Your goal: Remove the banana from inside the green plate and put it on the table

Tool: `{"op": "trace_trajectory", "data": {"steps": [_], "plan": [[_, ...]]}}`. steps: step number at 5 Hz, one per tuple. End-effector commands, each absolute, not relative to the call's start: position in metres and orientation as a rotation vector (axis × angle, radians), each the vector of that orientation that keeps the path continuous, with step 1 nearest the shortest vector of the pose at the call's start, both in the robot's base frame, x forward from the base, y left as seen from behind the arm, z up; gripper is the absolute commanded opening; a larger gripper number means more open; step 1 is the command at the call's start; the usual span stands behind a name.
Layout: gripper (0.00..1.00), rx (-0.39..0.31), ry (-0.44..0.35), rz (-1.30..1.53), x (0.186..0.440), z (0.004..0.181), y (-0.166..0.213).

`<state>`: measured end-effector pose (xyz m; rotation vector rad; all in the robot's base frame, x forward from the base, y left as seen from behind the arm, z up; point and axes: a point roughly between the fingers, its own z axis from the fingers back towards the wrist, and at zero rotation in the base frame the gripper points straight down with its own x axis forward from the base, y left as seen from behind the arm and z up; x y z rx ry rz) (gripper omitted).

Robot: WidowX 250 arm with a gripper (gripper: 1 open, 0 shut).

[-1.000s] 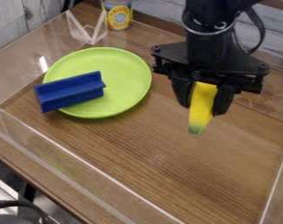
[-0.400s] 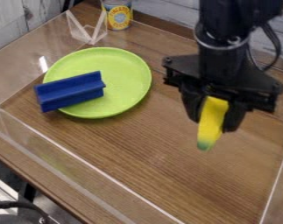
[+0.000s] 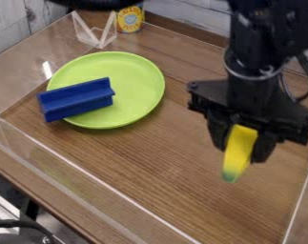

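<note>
Glossy table (image 3: 131, 162) underneath, gripper (image 3: 244, 143) clamped on banana (image 3: 237, 155) hanging upright; could've bounced or rolled if dropped from there.

The banana (image 3: 239, 153) is clamped upright betw. the fingers of the black gripper (image 3: 245, 139), greenish tip pointing down, held above the table (image 3: 143, 162) at the right side. The tip doesn't touch the wood. The green plate (image 3: 133, 69) is seen well apart, upper left, w/ a blue block (image 3: 76, 99) laid across its near-left rim. A yellow can (image 3: 128, 16) is visible at the back edge.
</note>
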<state>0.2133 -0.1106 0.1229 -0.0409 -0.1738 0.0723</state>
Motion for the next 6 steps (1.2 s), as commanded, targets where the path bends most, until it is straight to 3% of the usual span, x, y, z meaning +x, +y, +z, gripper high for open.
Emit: {"op": "trace_trajectory", "data": {"steps": [1, 6], "plan": [[0.00, -0.054, -0.199, 0.056, 0.2157, 0.1234, -0.1152], [0.00, -0.058, -0.164, 0.025, 0.2136, 0.1172, -0.1073]]}}
